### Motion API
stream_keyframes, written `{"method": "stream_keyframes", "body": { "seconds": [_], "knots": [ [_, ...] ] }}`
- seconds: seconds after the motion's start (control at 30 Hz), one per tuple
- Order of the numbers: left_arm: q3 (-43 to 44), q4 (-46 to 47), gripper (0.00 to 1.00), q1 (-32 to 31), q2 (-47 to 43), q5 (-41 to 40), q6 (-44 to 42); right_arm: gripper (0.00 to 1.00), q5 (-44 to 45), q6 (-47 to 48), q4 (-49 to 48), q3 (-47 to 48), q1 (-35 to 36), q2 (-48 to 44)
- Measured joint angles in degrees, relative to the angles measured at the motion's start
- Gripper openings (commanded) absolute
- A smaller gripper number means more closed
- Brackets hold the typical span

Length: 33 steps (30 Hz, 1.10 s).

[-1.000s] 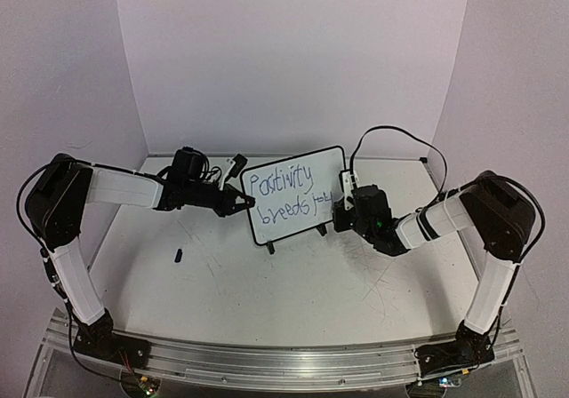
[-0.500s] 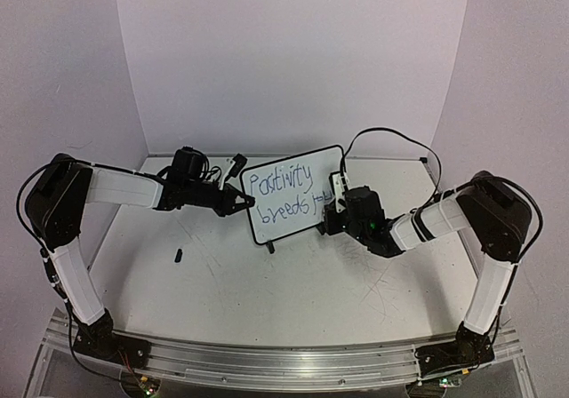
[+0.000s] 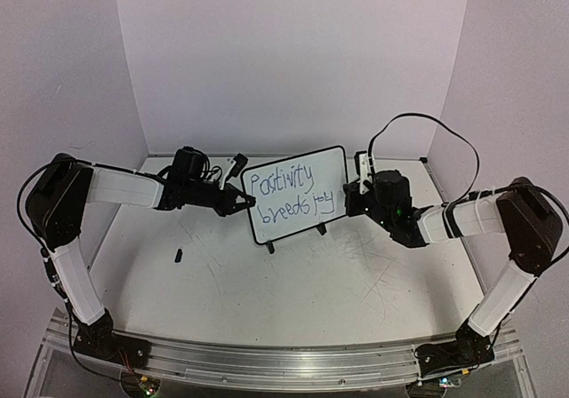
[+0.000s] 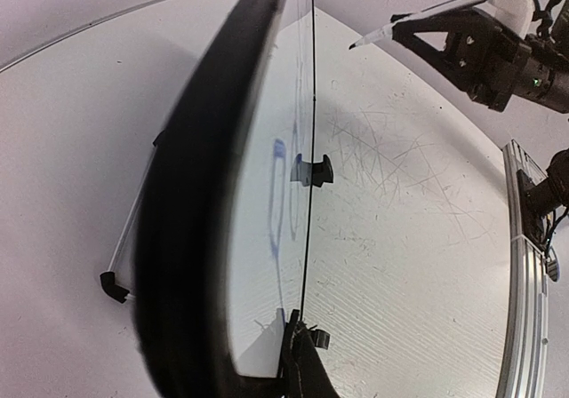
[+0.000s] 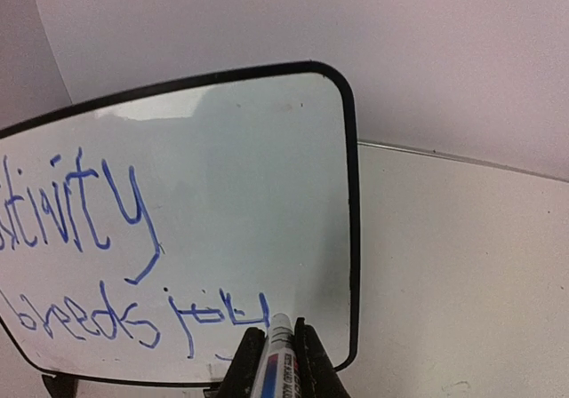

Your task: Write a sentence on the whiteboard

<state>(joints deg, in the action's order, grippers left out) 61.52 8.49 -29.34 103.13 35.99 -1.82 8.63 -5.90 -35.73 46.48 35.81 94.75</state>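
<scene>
Because a light board would slide or tip when pushed, the left fingers [image 3: 236, 204] are pinched shut on the left edge of the whiteboard [image 3: 331, 163], I think to hold it steady. Their own camera looks right along the black frame, so close that only the tips of the fingers show there.

The right fingers [image 5: 313, 361] are squeezed tight on a marker [image 5: 277, 338], and its bare tip pokes out toward the whiteboard's lower right corner. From above, that tip looks just beside the whiteboard's right edge and not touching it.

The whiteboard stands on two small black feet [image 3: 271, 248], with its face turned toward the arms so the marker can reach it. On it is the sentence [image 3: 286, 194], in blue, in two lines: "Positivity" on top and "breeds joy" below. The last word has all its letters, so the writing looks done to me.

In front of the whiteboard and off to its left, a small dark thing [image 3: 178, 256] lies on the surface [image 3: 293, 291]. It may be the marker's cap, but it is too small to tell.
</scene>
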Motion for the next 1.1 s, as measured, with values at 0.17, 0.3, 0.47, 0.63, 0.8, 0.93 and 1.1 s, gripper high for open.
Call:
{"method": "stream_keyframes", "body": {
  "seconds": [0.17,0.3,0.47,0.63,0.8,0.93,1.1],
  "knots": [
    [0.0,0.0,0.0,0.0,0.0,0.0,0.0,0.0,-2.1,0.1,0.6,0.0,-0.5,2.8],
    [0.0,0.0,0.0,0.0,0.0,0.0,-0.1,0.0,-2.1,0.0,0.2,0.0,-0.5,4.0],
    [0.0,0.0,0.0,0.0,0.0,0.1,-0.2,0.0,-1.6,-0.2,-0.7,0.4,-0.5,5.5],
    [0.0,0.0,0.0,0.0,0.0,0.2,-0.3,0.0,-0.7,-0.2,-1.0,1.6,-0.5,6.8],
    [0.0,0.0,0.0,0.0,0.0,0.3,-0.3,0.0,-0.1,-0.2,-1.4,2.7,-0.5,8.0],
    [0.0,0.0,0.0,0.0,0.0,0.2,-0.3,0.0,0.4,-0.2,-1.8,3.7,-0.5,9.5],
    [0.0,-0.1,0.0,0.0,0.0,0.2,-0.1,0.0,1.3,-0.2,-2.0,4.0,-0.5,9.7]
  ]
}}
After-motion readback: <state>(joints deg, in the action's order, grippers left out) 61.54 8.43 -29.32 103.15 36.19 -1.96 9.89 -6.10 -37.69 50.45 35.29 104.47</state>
